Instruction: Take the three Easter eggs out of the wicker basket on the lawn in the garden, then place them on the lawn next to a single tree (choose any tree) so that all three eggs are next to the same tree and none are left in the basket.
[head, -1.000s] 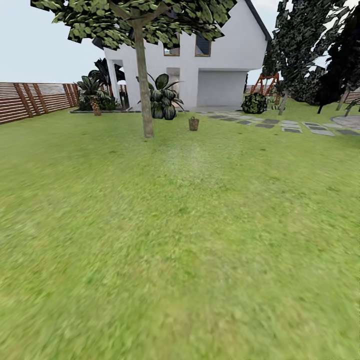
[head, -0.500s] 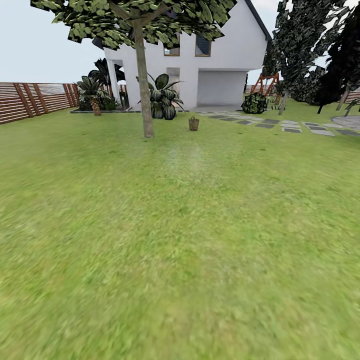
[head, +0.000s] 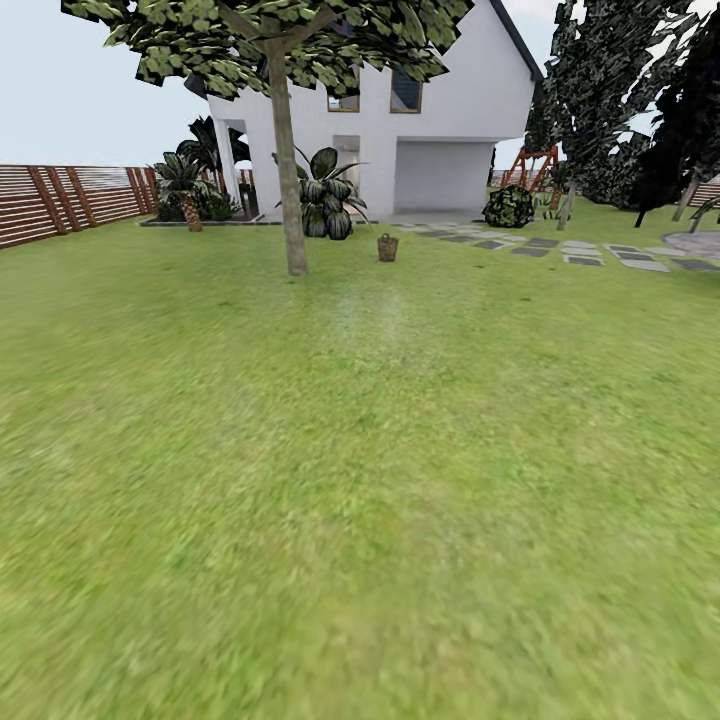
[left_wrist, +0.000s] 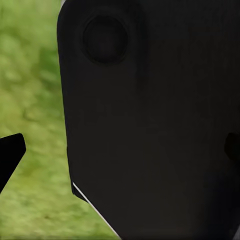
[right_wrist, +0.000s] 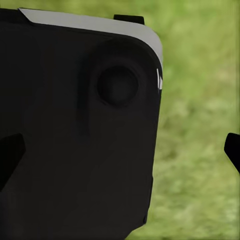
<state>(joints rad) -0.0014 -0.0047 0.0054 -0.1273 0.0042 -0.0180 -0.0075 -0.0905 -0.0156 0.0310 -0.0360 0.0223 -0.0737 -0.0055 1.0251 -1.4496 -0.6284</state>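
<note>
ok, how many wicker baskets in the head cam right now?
1. The wicker basket stands far off on the lawn, to the right of the tree with the pale trunk and in front of the house. It is too small to tell whether any eggs are inside.

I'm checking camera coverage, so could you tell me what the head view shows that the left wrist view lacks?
Head view alone: the basket far off on the lawn, right of the tree, with the house, fence and paving stones behind. Left wrist view alone: a large black robot part close up, and dark finger tips at the picture's edges. Both share blurred green grass.
</note>
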